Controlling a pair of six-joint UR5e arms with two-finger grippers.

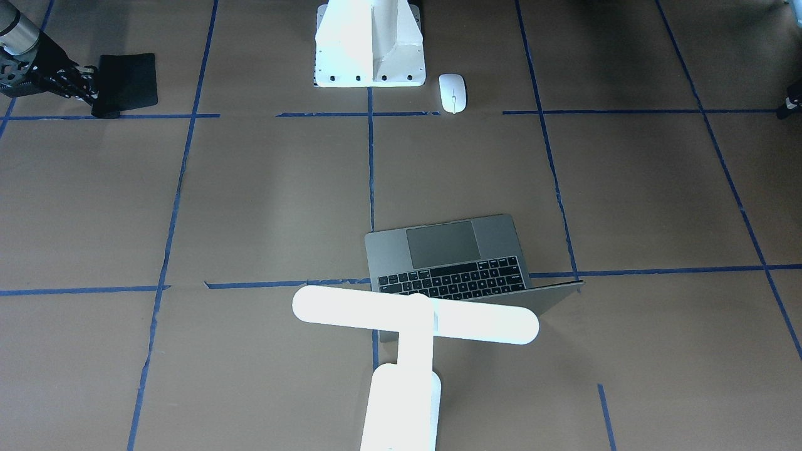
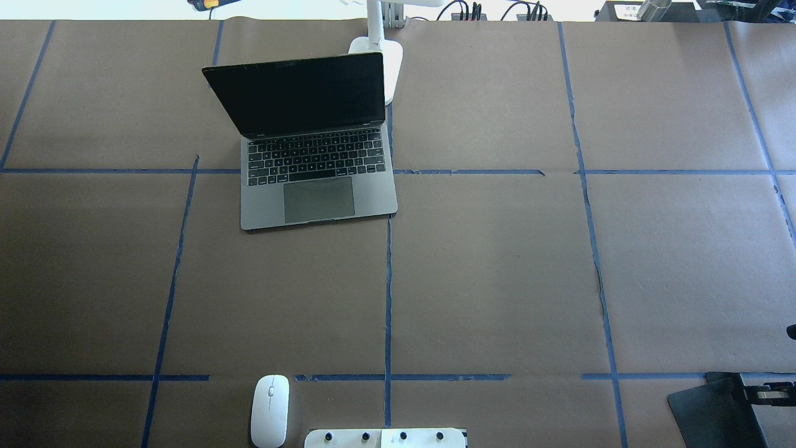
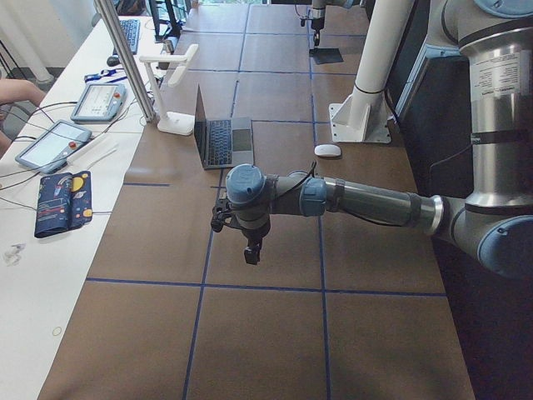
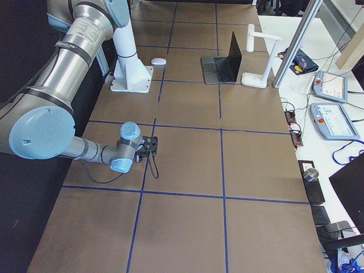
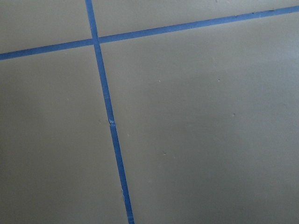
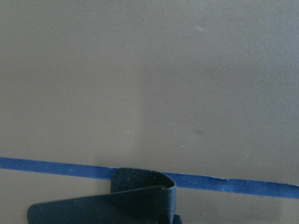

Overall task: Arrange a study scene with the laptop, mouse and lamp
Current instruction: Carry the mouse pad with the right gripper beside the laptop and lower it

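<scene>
The open grey laptop (image 1: 451, 250) sits mid-table, its keyboard toward the robot (image 2: 317, 193). The white T-shaped lamp (image 1: 413, 319) stands just behind its screen (image 2: 379, 50). The white mouse (image 1: 452, 93) lies near the robot's base (image 2: 270, 410), apart from both grippers. My right gripper (image 1: 91, 93) is at the table's right near corner, shut on the edge of a flat black pad (image 1: 128, 78), whose edge curls up in the right wrist view (image 6: 140, 196). My left gripper (image 3: 251, 252) hangs over bare table far to the left; I cannot tell whether it is open or shut.
The white boxy pedestal (image 1: 369, 50) with bolt holes stands next to the mouse. Blue tape lines (image 5: 110, 121) divide the brown table cover. Tablets, cables and a pencil case (image 3: 60, 200) lie on the side desk beyond the table's far edge.
</scene>
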